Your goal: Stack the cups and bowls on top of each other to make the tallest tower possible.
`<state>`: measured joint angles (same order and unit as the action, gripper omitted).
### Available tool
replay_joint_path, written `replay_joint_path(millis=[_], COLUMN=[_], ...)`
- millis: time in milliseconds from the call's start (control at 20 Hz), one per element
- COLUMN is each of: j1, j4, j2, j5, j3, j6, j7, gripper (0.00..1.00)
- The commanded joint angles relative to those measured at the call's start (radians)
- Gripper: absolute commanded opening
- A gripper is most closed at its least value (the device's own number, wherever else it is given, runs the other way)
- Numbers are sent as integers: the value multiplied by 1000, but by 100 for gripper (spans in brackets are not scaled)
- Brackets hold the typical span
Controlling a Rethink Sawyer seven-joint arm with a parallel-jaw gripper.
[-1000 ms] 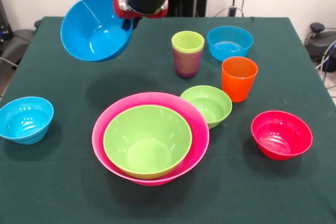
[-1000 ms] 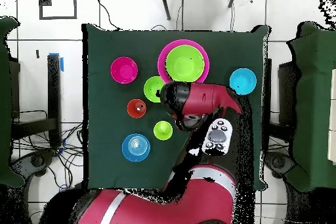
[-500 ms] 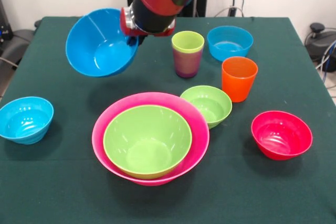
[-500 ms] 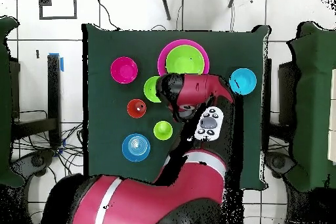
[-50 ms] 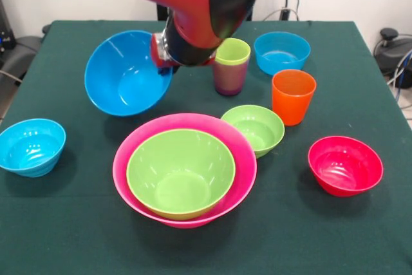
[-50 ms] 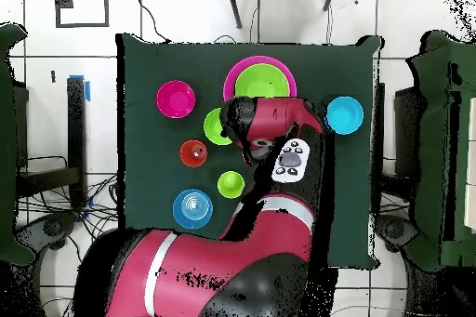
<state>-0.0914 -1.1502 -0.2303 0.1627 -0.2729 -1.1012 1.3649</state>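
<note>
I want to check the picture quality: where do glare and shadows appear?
Front view: white glare streaks on the red bowl and the large blue bowl, which casts a soft shadow on the cloth. Overhead view: the arm hides that bowl.

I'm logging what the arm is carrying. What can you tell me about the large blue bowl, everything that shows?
The large blue bowl is round, glossy plastic, bright blue, and empty. It hangs in the air, tilted so its opening faces the front camera, held at its right rim under the arm's wrist, where the tool is mostly hidden. It sits above the table, up and left of the pink bowl that holds the large green bowl. Nothing else touches it. The overhead view hides it beneath the arm.
</note>
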Motion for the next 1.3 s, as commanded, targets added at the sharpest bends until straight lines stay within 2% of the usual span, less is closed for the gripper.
replay_joint_path(millis=[50,150,300,400,650,900,1100,1300], j1=[-4,2,23,30,47,45,41,42], j4=[150,192,305,331,328,359,388,381], j2=[55,71,101,87,13,-75,-119,-161], j5=[-24,-26,-28,-35,-38,-34,-26,-24], j3=[158,161,149,143,96,40,3,-26], j6=[-123,-151,-299,-348,-449,-631,-711,-736], j7=[0,1,20,33,81,113,145,182], gripper=[0,0,0,0,0,0,0,0])
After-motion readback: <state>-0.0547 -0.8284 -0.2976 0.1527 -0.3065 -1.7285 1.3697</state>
